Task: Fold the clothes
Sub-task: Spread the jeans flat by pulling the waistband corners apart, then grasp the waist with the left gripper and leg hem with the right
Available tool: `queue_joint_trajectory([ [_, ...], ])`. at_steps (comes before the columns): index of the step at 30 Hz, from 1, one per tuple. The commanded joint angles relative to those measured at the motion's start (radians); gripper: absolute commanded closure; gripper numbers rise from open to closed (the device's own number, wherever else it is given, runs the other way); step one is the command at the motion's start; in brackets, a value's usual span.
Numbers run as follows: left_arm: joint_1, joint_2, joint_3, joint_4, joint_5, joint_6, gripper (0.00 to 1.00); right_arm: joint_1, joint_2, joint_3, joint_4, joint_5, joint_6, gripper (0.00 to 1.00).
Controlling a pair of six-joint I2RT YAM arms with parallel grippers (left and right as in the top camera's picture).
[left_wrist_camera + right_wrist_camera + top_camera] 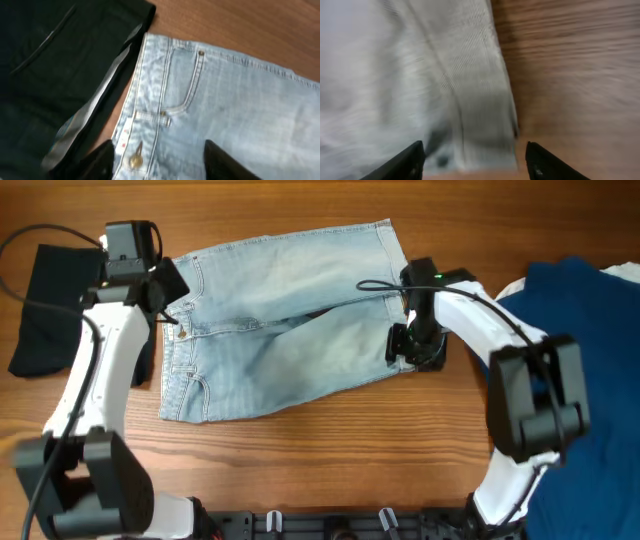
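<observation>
One pair of faded light-blue denim jeans (290, 320) lies flat approx mid-table on the brown wooden table (330, 470). Waistband is toward the robot's left, leg ends toward its right, and a dark crease runs lengthwise thru the middle.

The left gripper (160, 167) sits over the waistband. Its two black fingers (102, 162) are spread apart w/ nothing pinched, and the small brass button (135, 159) and fly area lie btwn them. Can't tell if the tips touch the denim. The curved stitched front pocket (185, 85) shows just beyond.

The right gripper (475, 165) is at the opposite end, over the hem. Its fingers (405, 160) are also parted, not clamping, w/ the hem corner btwn them and bare wood to one side. That view is blurred, so contact w/ the cloth is unclear.

A black fabric garment (45, 310) lies at the table's left side, partly under the left arm, its edge right against the waistband at one corner. A navy fabric garment (590, 330) lies at far right, apart from the jeans, w/ a white fabric garment (625, 272) peeking out at its top edge.
</observation>
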Motion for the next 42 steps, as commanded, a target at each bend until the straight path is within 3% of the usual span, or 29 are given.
queue_joint_trajectory([
  [1, -0.002, -0.056, 0.017, -0.057, 0.021, 0.002, 0.40, -0.008, 0.050, -0.011, 0.033, -0.039, -0.018, 0.31],
  [3, -0.002, -0.059, 0.017, -0.078, 0.021, 0.002, 0.39, -0.018, 0.051, -0.032, 0.062, -0.034, -0.015, 0.35],
  [5, -0.002, -0.059, 0.016, -0.105, 0.021, 0.002, 0.39, -0.040, 0.049, -0.037, 0.050, 0.024, -0.015, 0.70],
  [7, -0.002, -0.059, 0.016, -0.130, 0.021, 0.002, 0.40, -0.081, 0.023, -0.023, -0.015, 0.116, -0.017, 0.90],
  [8, -0.002, -0.059, 0.016, -0.141, 0.021, 0.002, 0.40, -0.105, -0.003, -0.014, -0.055, 0.169, -0.020, 0.95],
  [11, -0.002, -0.059, 0.016, -0.154, 0.020, 0.003, 0.35, -0.171, -0.117, -0.008, -0.135, 0.270, -0.018, 0.96],
  [14, -0.001, -0.059, 0.016, -0.157, 0.021, 0.002, 0.32, -0.221, -0.248, -0.008, -0.179, 0.241, -0.025, 0.96],
  [15, -0.001, -0.059, 0.016, -0.164, 0.021, 0.002, 0.31, -0.225, -0.273, -0.008, -0.185, 0.238, -0.026, 0.86],
  [17, -0.001, -0.059, 0.016, -0.191, 0.024, 0.002, 0.30, -0.225, -0.314, -0.008, -0.191, 0.234, -0.039, 0.41],
  [19, -0.001, -0.059, 0.016, -0.251, 0.024, 0.002, 0.29, -0.225, -0.329, -0.008, -0.191, 0.211, -0.053, 0.23],
  [23, -0.001, -0.081, 0.016, -0.371, 0.024, -0.009, 0.32, -0.225, -0.327, -0.035, -0.167, 0.190, -0.074, 0.13],
  [28, -0.001, -0.158, 0.016, -0.513, 0.029, -0.114, 0.28, -0.253, -0.326, -0.179, -0.052, 0.163, -0.011, 0.18],
  [31, -0.001, -0.166, 0.013, -0.561, 0.115, -0.117, 0.27, -0.314, -0.326, -0.285, 0.033, 0.147, 0.025, 0.28],
  [35, -0.001, -0.164, -0.048, -0.566, 0.158, -0.122, 0.26, -0.417, -0.325, -0.407, 0.205, 0.015, 0.035, 0.38],
  [41, -0.001, -0.164, -0.139, -0.563, 0.159, -0.142, 0.25, -0.453, -0.319, -0.489, 0.394, -0.084, 0.058, 0.43],
  [42, -0.001, -0.164, -0.163, -0.555, 0.159, -0.160, 0.23, -0.453, -0.319, -0.502, 0.425, -0.120, 0.053, 0.50],
])
